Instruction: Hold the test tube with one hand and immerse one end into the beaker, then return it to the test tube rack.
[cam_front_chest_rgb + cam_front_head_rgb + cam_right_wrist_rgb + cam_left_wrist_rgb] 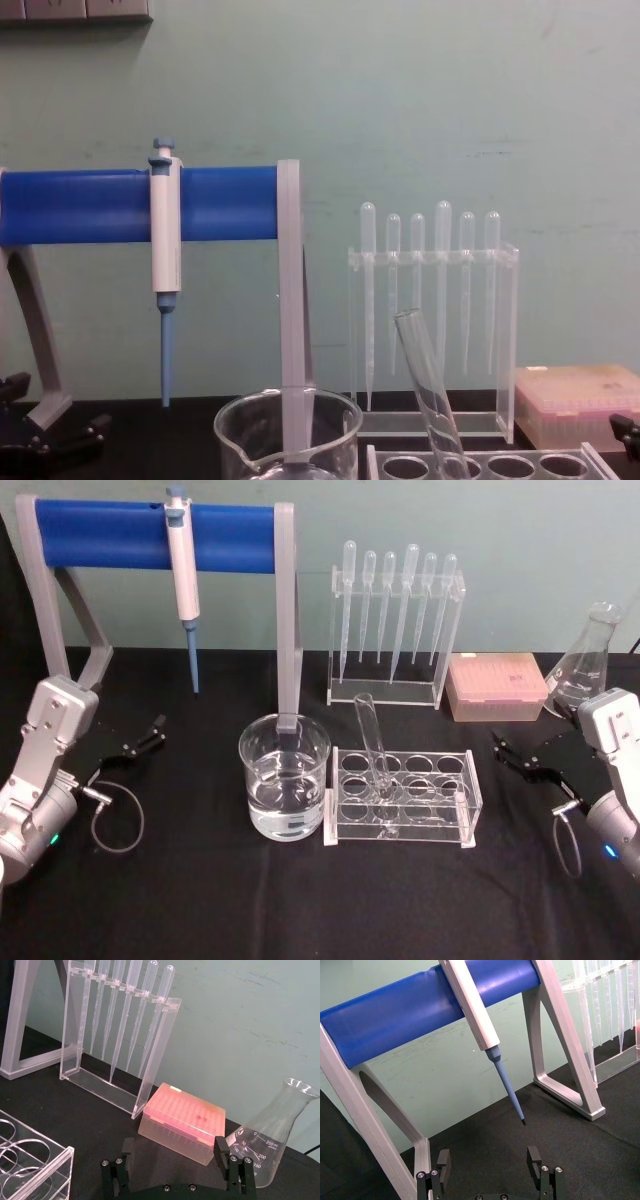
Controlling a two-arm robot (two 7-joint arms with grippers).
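The test tube [373, 742] leans in a clear plastic rack [470, 792] at the table's middle, its rim tilted up to the left; the chest view shows it as a slanted test tube [430, 392]. Just left of the rack stands the beaker [284, 775], partly filled with clear liquid, and its rim and spout show on the beaker [290, 425] in the chest view. My left gripper [143, 738] rests open at the far left, well apart from the beaker, with nothing between the left gripper [489, 1161] fingers. My right gripper [512, 752] sits open at the far right, and the right gripper [172, 1152] is also empty.
A grey and blue stand [150, 532] at the back left holds a white-and-blue pipettor [182, 580]. Behind the tube rack is a clear holder of plastic pipettes [395, 620]. A pink tip box [497, 687] and a conical flask [585, 665] sit at the back right. Black cloth covers the table.
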